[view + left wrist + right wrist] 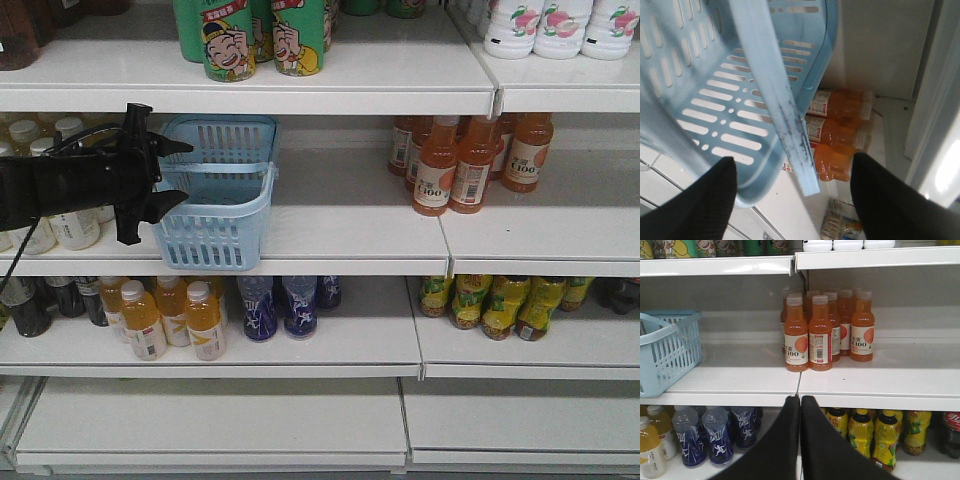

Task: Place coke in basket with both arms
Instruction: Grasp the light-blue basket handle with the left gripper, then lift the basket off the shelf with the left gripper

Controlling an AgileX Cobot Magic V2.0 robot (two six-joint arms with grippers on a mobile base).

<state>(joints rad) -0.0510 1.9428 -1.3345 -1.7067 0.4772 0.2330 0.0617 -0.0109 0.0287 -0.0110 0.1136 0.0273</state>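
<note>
Left gripper (186, 172) is spread wide and holds nothing. It sits middle left in the exterior view, with the black arm (60, 185) coming in from the left edge. Its tips point right, at the left wall of the basket (215, 240). The upper tip overlaps the rim; can't tell if it touches. In the left wrist view the two black fingers (700, 205) sit in the lower corners, far apart, with a basket corner and the end of the handle (775, 90) showing between them. The handle crosses that frame diagonally from top centre to lower centre and has dark smudges on it.

Right gripper (800, 399) is bottom centre in the right wrist view, fingers pressed together with nothing between them.

The basket stands upright on the middle shelf (350, 235), open top up, left of centre in the exterior view. Its long axis runs front to back on the shelf, with a short end toward the camera at the shelf's front edge. The handle lies across the open top.

The coke can be made out in the right wrist view.

Orange bottles (470, 160) stand grouped on the same shelf, well apart to the right of the basket. Green cans (250, 40) are on the shelf above, top centre. On the shelf below are yellow-orange bottles (165, 315), blue bottles (285, 305) and yellow-green bottles (500, 305). The coke, a dark bottle with a red label (951, 432), stands upright at the lower right edge of the right wrist view, partly cut off.
</note>
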